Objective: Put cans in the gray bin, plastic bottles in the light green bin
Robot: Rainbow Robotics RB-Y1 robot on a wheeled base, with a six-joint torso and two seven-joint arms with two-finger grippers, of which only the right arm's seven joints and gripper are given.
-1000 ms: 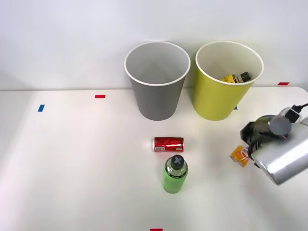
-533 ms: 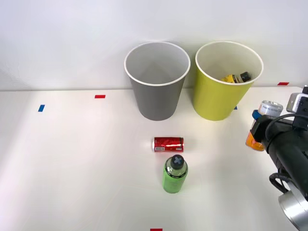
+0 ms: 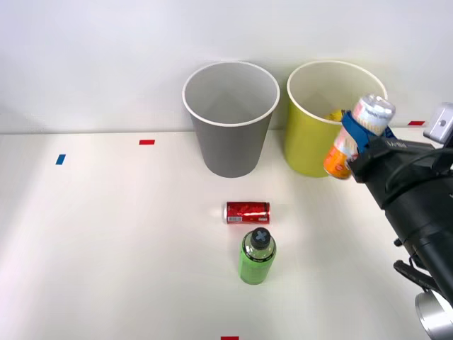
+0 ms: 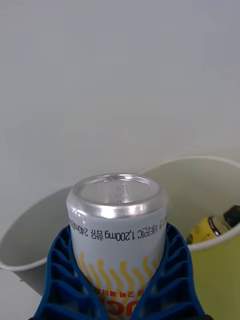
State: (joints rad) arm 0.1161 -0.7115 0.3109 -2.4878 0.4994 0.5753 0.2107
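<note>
My right gripper (image 3: pixel 359 136) is shut on the orange-and-white can (image 3: pixel 352 142), held tilted in the air in front of the light green bin's (image 3: pixel 306 145) right rim. In the wrist view the blue fingers (image 4: pixel 61 272) clamp the can (image 4: pixel 117 220) on both sides, silver end facing the camera. Behind it stand the gray bin (image 4: pixel 27 237) and the light green bin (image 4: pixel 222 272), which holds the yellow-labelled bottle (image 4: pixel 209 228). The gray bin (image 3: pixel 230 134) stands left of the green one. The red can (image 3: pixel 248 212) lies on its side on the table. Just in front of it stands the green bottle (image 3: pixel 257 256).
The white table (image 3: pixel 106 234) reaches back to a pale wall behind the bins. Small tape marks lie on it: blue (image 3: pixel 60 159) and red (image 3: pixel 146 142) at the left, red (image 3: pixel 229 338) at the front edge. My dark right arm (image 3: pixel 417 205) comes in from the right.
The right arm has lifted the orange-and-white can off the table at the right and carried it up and to the left, over to the light green bin's rim.
</note>
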